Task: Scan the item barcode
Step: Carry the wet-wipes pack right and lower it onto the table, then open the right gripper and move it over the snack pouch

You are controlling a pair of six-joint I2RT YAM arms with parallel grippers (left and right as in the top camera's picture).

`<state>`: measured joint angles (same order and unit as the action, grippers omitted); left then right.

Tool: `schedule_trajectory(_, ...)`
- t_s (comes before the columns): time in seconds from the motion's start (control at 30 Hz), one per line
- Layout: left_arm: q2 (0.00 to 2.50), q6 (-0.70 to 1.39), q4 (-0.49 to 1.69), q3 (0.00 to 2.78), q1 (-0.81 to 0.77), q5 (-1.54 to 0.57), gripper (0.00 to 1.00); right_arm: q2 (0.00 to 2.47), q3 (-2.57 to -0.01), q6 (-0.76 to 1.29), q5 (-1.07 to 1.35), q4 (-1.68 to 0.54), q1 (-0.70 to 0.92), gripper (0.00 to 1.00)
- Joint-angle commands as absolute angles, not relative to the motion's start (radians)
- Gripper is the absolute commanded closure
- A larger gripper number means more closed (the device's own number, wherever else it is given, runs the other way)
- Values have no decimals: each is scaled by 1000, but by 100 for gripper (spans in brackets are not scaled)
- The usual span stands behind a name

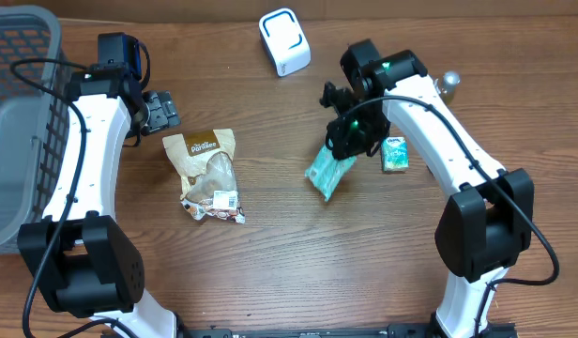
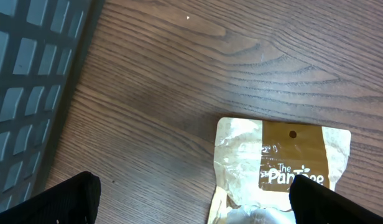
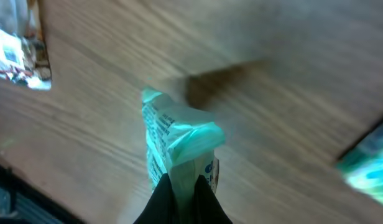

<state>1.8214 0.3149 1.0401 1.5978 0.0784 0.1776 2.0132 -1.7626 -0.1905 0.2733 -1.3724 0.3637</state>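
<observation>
**Teal packet (image 1: 328,172) pinched in right claw (image 1: 343,148)**

It's crinkly teal plastic with white patches and tiny print, sticking out just past the fingertips, which are clamped tight on one end. That arm comes in bent at the elbow, wrist tipped down at the table (image 1: 298,263). The white scanner (image 1: 284,40) sits well beyond the claw. The left claw (image 1: 162,111) is spread wide, just beside a brown snack bag (image 1: 206,174).

Tan snack pouch (image 2: 285,162) flat on wooden table (image 2: 179,74), grey basket (image 2: 30,74) at left
</observation>
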Motion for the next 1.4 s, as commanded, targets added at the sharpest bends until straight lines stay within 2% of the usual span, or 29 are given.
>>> schedule_trajectory(0.0,1805,311,1039,1606,71,190,1,2014,-1720,-210,234,-1355,353,86)
schedule_trajectory(0.1,1805,311,1039,1606,71,190,0,2014,-1714,-209,162,-1327,351,83)
schedule_trajectory(0.17,1805,311,1039,1606,71,190,1,2014,-1714,-205,146,-1291,351,75)
schedule_trajectory(0.2,1805,311,1039,1606,71,190,0,2014,-1714,-181,143,-1274,351,62)
schedule_trajectory(0.23,1805,311,1039,1606,71,191,0,2014,-1714,-133,136,-1251,351,60)
schedule_trajectory(0.37,1805,311,1039,1606,71,190,0,2014,-1714,201,143,-1176,368,64)
schedule_trajectory(0.53,1805,311,1039,1606,71,190,0,2015,-1676,313,143,-1116,441,64)
schedule_trajectory(0.83,1805,311,1039,1606,71,190,1,2015,-1462,319,91,-890,584,63)
schedule_trajectory(0.9,1805,311,1039,1606,71,190,1,2015,-1436,319,24,-894,584,58)
schedule_trajectory(1.0,1805,311,1039,1606,71,190,0,2015,-1403,319,-82,-915,568,57)
schedule_trajectory(1.2,1805,311,1039,1606,71,191,1,2015,-1395,318,-179,-992,509,52)
schedule_trajectory(1.37,1805,311,1039,1606,71,191,1,2015,-1395,306,-191,-1046,435,43)
